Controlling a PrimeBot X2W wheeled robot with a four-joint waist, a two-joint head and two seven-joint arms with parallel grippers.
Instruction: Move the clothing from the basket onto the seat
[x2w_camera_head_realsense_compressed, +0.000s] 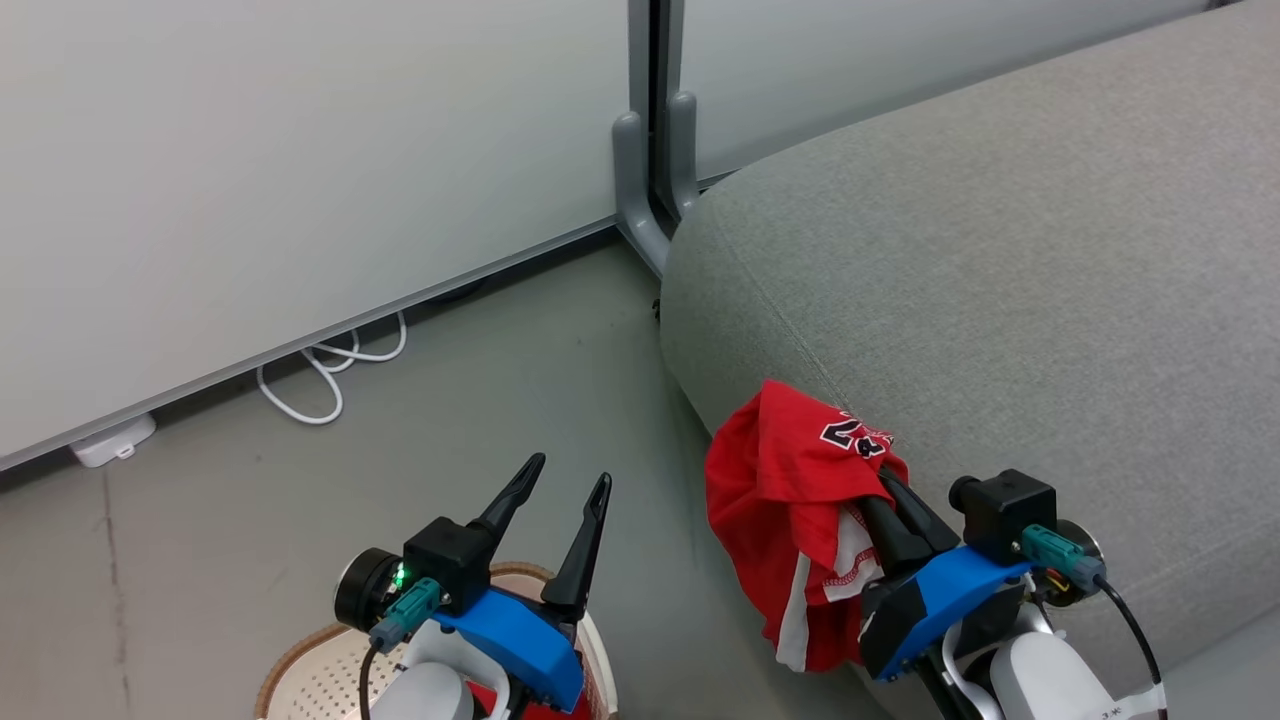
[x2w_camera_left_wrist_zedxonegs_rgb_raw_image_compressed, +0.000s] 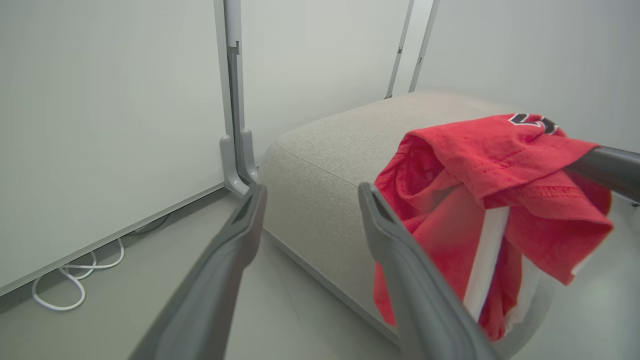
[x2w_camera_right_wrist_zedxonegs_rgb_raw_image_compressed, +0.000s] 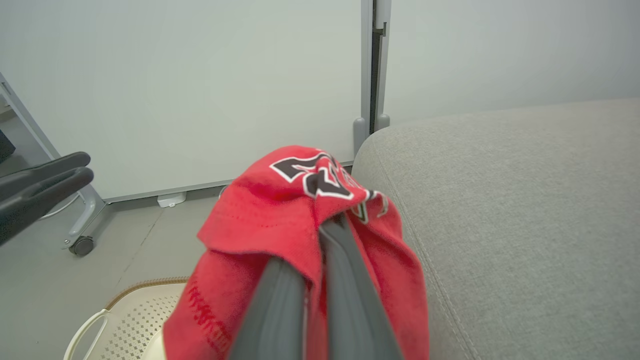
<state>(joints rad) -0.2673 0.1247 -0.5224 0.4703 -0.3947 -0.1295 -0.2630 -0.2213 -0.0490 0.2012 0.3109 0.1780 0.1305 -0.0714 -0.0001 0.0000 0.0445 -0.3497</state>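
Observation:
A red garment (x2w_camera_head_realsense_compressed: 790, 500) with white trim and black-and-white lettering hangs from my right gripper (x2w_camera_head_realsense_compressed: 885, 475), which is shut on it at the front left corner of the grey seat (x2w_camera_head_realsense_compressed: 1000, 280). The cloth (x2w_camera_left_wrist_zedxonegs_rgb_raw_image_compressed: 480, 190) droops over the seat's edge (x2w_camera_left_wrist_zedxonegs_rgb_raw_image_compressed: 320, 200). In the right wrist view the fabric (x2w_camera_right_wrist_zedxonegs_rgb_raw_image_compressed: 300, 215) drapes over the closed fingers (x2w_camera_right_wrist_zedxonegs_rgb_raw_image_compressed: 345, 280). My left gripper (x2w_camera_head_realsense_compressed: 570, 475) stands open with nothing in it, above the cream basket (x2w_camera_head_realsense_compressed: 320, 670), where a bit of red cloth (x2w_camera_head_realsense_compressed: 545, 708) shows under the wrist. The basket rim (x2w_camera_right_wrist_zedxonegs_rgb_raw_image_compressed: 135, 300) lies to the left of the held garment.
White partition panels (x2w_camera_head_realsense_compressed: 300, 150) on grey posts (x2w_camera_head_realsense_compressed: 650, 170) close off the back and left. A white cable (x2w_camera_head_realsense_compressed: 330, 375) and a small white box (x2w_camera_head_realsense_compressed: 112, 440) lie on the grey floor by the panel. A castor foot (x2w_camera_right_wrist_zedxonegs_rgb_raw_image_compressed: 82, 245) stands left in the right wrist view.

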